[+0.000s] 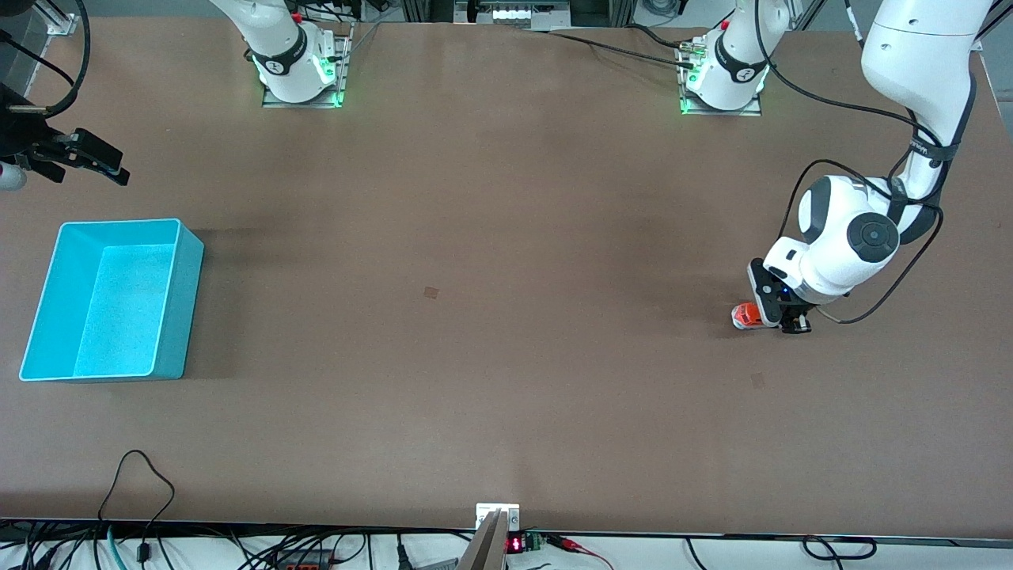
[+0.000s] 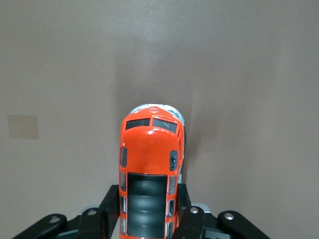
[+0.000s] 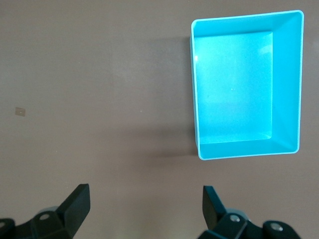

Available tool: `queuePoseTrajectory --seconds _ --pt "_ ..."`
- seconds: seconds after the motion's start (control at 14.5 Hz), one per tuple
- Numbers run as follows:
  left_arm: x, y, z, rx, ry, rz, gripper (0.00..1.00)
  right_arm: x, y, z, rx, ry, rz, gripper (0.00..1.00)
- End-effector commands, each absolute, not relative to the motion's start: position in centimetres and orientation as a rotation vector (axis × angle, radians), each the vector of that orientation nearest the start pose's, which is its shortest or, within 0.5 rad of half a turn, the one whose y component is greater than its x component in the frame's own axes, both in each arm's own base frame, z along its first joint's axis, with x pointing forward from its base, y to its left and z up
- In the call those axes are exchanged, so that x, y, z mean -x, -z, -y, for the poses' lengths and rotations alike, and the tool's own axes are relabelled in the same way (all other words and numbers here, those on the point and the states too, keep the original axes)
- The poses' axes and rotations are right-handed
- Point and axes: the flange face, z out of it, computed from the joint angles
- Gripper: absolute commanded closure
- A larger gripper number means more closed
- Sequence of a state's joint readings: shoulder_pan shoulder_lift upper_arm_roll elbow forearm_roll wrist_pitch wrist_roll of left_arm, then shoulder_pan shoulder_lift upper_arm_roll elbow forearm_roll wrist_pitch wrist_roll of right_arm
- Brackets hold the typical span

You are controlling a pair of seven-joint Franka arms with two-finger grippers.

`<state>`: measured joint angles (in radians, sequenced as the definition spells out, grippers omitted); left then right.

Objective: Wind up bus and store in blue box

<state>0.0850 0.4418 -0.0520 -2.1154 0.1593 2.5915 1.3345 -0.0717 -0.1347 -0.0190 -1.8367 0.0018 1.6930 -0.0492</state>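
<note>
The bus [image 1: 744, 317] is a small orange toy with black windows, standing on the table at the left arm's end. My left gripper [image 1: 779, 319] is down at the table and shut on it. In the left wrist view the bus [image 2: 149, 159] sits between the two black fingers [image 2: 110, 206], its white-grey front pointing away from the wrist. The blue box [image 1: 119, 301] is a cyan bin at the right arm's end, with nothing in it; it also shows in the right wrist view [image 3: 234, 89]. My right gripper [image 1: 101, 161] is open and empty, in the air over bare table beside the box [image 3: 146, 196].
Two small tan patches mark the table, one near the middle [image 1: 431, 292] and one a little nearer the front camera than the bus [image 1: 757, 380]. Cables and a small device [image 1: 497, 518] lie along the table's front edge.
</note>
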Motion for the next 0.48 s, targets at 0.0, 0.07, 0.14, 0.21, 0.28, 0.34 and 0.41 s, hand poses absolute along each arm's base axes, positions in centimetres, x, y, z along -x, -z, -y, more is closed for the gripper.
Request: queuePoseTrajectory --seconds 0.0,0.07,0.14,0.21,0.28,0.34,0.41 --pt "-57.1 -17.5 -5.3 2.325 -0.089 -2.065 0.81 -50.5 -58.7 3.7 3.130 -0.035 -0.052 0.00" --pt "-57.0 -17.6 -7.3 2.326 -0.093 -2.056 0.81 -50.4 -58.7 3.7 3.130 -0.035 -0.054 0.00" --pt "-56.8 -17.5 -8.5 2.301 -0.095 -2.091 0.81 -50.4 -59.0 3.8 3.131 -0.016 -0.056 0.00" --pt "-56.5 -17.3 -10.0 2.282 -0.098 -2.116 0.81 -50.4 -59.0 3.8 3.129 -0.011 -0.056 0.00" --pt "-56.2 -17.3 -11.9 2.298 -0.099 -2.102 0.81 -50.4 -59.0 3.8 3.129 -0.013 -0.056 0.00" --pt "-55.9 -17.4 -13.3 2.310 -0.096 -2.087 0.81 -50.5 -58.9 3.8 3.131 -0.011 -0.056 0.00" --pt "-55.7 -17.4 -14.4 2.320 -0.095 -2.076 0.81 -50.8 -59.0 4.0 3.132 0.022 -0.061 0.00"
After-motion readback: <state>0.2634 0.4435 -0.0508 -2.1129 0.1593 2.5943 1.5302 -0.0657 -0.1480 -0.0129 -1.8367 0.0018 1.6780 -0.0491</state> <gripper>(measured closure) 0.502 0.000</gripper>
